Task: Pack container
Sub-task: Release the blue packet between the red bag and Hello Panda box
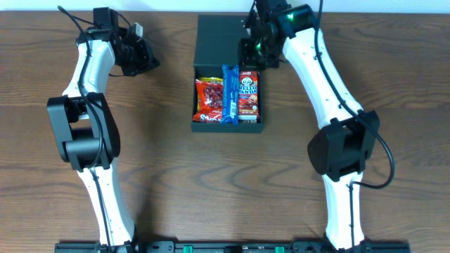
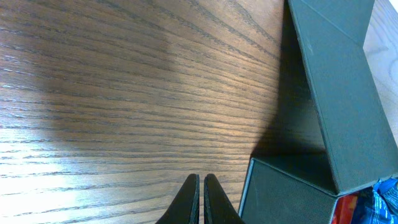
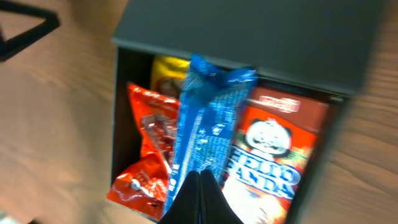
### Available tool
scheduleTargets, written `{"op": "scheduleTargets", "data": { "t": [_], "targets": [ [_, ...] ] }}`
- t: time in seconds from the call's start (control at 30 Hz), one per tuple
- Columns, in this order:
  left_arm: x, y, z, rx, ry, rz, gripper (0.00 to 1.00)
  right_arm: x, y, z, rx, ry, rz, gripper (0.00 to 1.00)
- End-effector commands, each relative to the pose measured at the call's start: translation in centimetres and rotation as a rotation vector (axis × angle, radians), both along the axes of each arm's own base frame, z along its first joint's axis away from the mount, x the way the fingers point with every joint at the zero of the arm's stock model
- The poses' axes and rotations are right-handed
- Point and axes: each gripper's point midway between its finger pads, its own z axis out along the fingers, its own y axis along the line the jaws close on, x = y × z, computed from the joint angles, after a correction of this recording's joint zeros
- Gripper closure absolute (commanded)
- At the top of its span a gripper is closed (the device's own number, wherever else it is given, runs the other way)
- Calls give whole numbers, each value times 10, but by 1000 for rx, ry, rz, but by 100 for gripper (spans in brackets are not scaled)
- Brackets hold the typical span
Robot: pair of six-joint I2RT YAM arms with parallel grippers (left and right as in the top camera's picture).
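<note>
Left fingers [image 2: 189, 202] closed, empty, above table [image 2: 93, 93]; right fingers [image 3: 186, 208] closed above container [image 1: 218, 39] holding 4 packets [image 1: 228, 95].

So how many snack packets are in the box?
4 in the container: red packet left, blue packet middle, Hello Panda packet right, yellow packet partly buried. More may lie hidden.

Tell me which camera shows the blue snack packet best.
The overhead camera: the blue packet shows whole and sharp, lying in the middle of the box. The right wrist view has it bigger but blurred, its near end behind the right hand. The left wrist view catches only a blue sliver at the corner.
</note>
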Motion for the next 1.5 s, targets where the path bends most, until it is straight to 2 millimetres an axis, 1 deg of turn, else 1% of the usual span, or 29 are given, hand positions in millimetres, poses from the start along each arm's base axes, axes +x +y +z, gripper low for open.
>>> {"op": "scheduleTargets", "data": {
  "t": [0.0, 0.13, 0.2, 0.43, 0.57, 0.67, 0.73, 0.8, 0.83, 0.87, 0.9, 0.93, 1.0, 1.03, 1.17, 1.23, 1.37, 1.47],
  "targets": [
    [1, 1, 20, 8, -47, -16, 94, -15, 22, -21, 120, 68, 109, 99],
    [1, 1, 20, 9, -49, -16, 94, -13, 30, -37, 184, 68, 123, 99],
    [1, 1, 20, 9, -49, -16, 94, -12, 31, -46, 186, 63, 124, 99],
    [1, 1, 20, 9, -49, -16, 94, -12, 28, -68, 185, 68, 114, 99],
    [1, 1, 20, 9, -49, -16, 94, -10, 26, -70, 187, 68, 104, 99],
    [1, 1, 20, 9, -48, -16, 94, -1, 24, -55, 207, 27, 99, 99],
    [1, 1, 20, 9, -49, -16, 94, 6, 24, -38, 228, -10, 100, 99],
    [1, 1, 20, 9, -49, -16, 94, 14, 25, -11, 261, -66, 107, 99],
    [1, 1, 20, 9, -48, -16, 94, 16, 25, 0, 273, -87, 108, 99],
    [1, 1, 20, 9, -48, -16, 94, 17, 24, 15, 290, -113, 114, 99],
    [1, 1, 20, 8, -48, -17, 94, 14, 23, 29, 312, -133, 136, 98],
    [1, 1, 20, 9, -48, -16, 94, 6, 24, 42, 348, -150, 188, 99],
    [1, 1, 20, 9, -48, -17, 94, -11, 25, 53, 396, -144, 271, 99],
    [1, 1, 20, 9, -49, -17, 94, -24, 25, 55, 419, -121, 317, 99],
    [1, 1, 20, 9, -48, -17, 94, -63, 27, 51, 465, -13, 421, 98],
    [1, 1, 20, 9, -47, -17, 94, -77, 27, 46, 459, 23, 455, 99],
    [1, 1, 20, 8, -47, -17, 94, -90, 26, 35, 447, 62, 485, 98],
    [1, 1, 19, 8, -46, -17, 94, -98, 19, 12, 395, 110, 485, 98]
  ]
}}
